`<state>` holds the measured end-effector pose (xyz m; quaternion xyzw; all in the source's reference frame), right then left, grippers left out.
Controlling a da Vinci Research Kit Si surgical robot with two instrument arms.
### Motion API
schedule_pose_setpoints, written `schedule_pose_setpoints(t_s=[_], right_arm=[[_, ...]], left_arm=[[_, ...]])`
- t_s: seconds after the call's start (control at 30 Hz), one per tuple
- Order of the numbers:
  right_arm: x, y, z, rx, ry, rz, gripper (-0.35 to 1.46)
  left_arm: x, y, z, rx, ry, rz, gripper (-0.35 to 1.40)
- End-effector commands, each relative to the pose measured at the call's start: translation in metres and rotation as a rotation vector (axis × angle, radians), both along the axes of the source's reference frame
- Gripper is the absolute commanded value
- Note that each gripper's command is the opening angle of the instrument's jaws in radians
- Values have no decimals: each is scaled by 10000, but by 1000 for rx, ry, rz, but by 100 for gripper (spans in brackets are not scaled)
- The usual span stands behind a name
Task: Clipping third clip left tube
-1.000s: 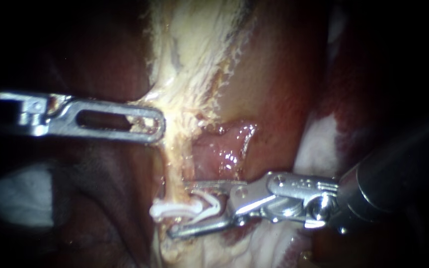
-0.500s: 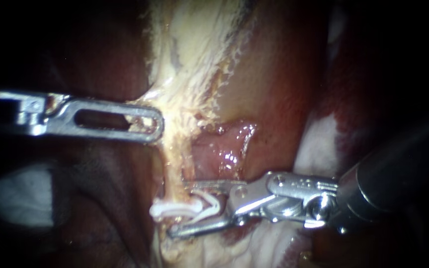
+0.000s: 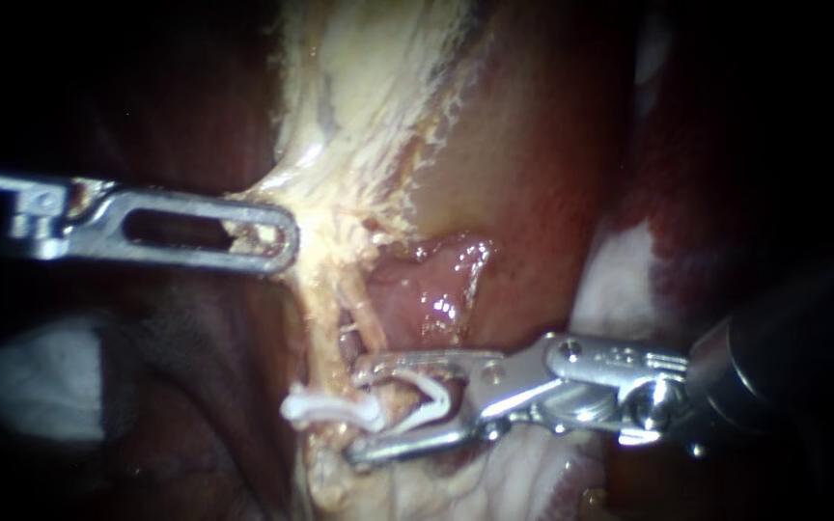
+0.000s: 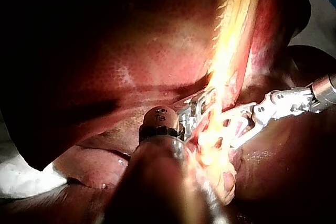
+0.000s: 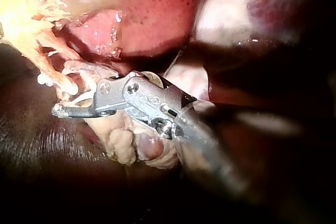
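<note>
A pale tube runs down from the yellowish tissue to a white clip lying across it. My right instrument comes in from the right with its jaws wide apart around the tube, just right of that clip. A second white clip sits open between them, touching both. In the right wrist view the right instrument lies against the pale strands. My left instrument is shut on the edge of the yellowish tissue, and the left wrist view shows this left instrument in the bright strand.
Dark liver fills the lower left, and white gauze lies at the far left. A glistening pink fold sits above the right instrument's jaws. More white material lies behind the right shaft.
My left instrument has drawn the yellowish tissue to the left. My right instrument has shifted right and slightly down with its clip, opening a gap from the clip on the tube.
</note>
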<state>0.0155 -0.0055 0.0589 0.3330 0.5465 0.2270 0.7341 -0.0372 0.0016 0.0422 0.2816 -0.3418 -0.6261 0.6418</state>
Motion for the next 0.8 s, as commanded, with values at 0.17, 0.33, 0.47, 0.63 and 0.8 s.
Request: schedule_pose_setpoints(t_s=[0.17,0.33,0.47,0.63,0.8], right_arm=[[-12,7,-21,-9,7,7,60],[-18,15,-40,-15,26,14,60],[-19,20,-52,-20,37,20,60],[-13,27,-58,-26,42,25,60],[2,31,-56,-31,39,31,60]], left_arm=[[6,1,-1,-2,0,-3,-35],[6,1,-2,-4,2,-5,-35],[7,1,-2,-4,2,-5,-35],[8,1,-2,-4,2,-4,-35],[8,0,-3,-4,2,-5,-35]])
